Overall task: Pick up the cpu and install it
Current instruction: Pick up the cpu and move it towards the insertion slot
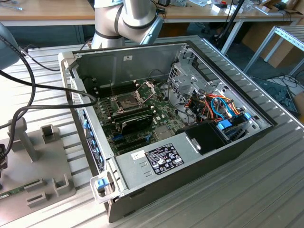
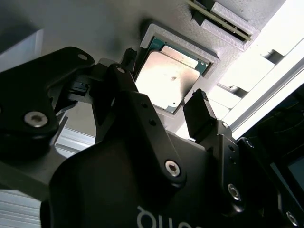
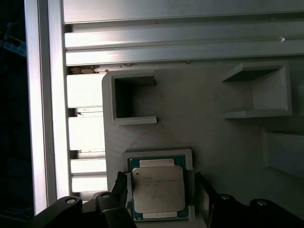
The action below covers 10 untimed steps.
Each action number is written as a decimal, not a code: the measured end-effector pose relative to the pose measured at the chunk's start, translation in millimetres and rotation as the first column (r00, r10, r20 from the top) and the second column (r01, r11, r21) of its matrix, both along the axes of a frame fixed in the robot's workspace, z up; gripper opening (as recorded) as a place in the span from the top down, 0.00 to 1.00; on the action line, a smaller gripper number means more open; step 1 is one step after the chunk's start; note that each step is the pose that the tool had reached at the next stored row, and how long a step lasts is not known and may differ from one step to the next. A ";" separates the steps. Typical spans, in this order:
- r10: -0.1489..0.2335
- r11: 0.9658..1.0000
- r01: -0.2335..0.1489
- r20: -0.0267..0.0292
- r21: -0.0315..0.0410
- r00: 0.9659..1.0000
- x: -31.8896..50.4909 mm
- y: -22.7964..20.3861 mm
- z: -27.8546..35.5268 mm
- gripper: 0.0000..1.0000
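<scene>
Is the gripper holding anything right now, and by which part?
Nothing is held. The open gripper has one finger on each side of the cpu, which lies ungripped in its grey holder.

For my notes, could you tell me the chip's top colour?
The chip is dull silver-grey, best in the first wrist view.

cpu (image 3: 157,194) in holder (image 3: 204,118) pocket | claw (image 3: 160,186) straddles cpu, jaws apart

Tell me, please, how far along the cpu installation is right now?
Done: in the exterior view the retention frame stands open at the socket. In hand: the open gripper has a finger either side of the cpu, which lies in its grey holder. Left: the cpu is not yet gripped, lifted or seated.
</scene>
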State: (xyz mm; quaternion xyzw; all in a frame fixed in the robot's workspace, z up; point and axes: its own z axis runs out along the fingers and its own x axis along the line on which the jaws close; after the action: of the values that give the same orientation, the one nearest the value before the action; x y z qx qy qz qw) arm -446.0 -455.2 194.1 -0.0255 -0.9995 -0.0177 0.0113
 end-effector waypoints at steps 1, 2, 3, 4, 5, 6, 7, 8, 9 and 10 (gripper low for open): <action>0.000 1.000 0.000 0.000 0.000 1.000 0.0 0.0 0.0 0.32; 0.001 1.000 -0.001 0.000 0.000 1.000 0.0 0.0 -0.1 0.32; 0.002 1.000 -0.002 0.000 0.000 1.000 0.0 0.0 -0.2 0.32; 0.003 1.000 -0.003 0.000 0.000 1.000 0.0 0.0 -0.2 0.32; 0.007 1.000 -0.007 0.000 0.000 1.000 0.0 0.0 -0.3 0.32; 0.009 1.000 -0.009 0.000 0.000 1.000 0.0 0.0 -0.3 0.32; 0.012 1.000 -0.012 0.000 0.000 1.000 0.0 0.0 -0.3 0.32; 0.014 1.000 -0.014 0.000 0.000 1.000 0.0 0.0 -0.3 0.32; 0.016 1.000 -0.016 0.000 0.000 1.000 0.0 0.0 -0.3 0.32; 0.019 1.000 -0.019 0.000 0.000 1.000 0.0 0.0 -0.4 0.32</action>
State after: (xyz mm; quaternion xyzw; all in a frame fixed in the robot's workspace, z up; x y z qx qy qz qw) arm -446.0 -455.2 193.7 -0.0160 -0.9997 -0.0174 0.0115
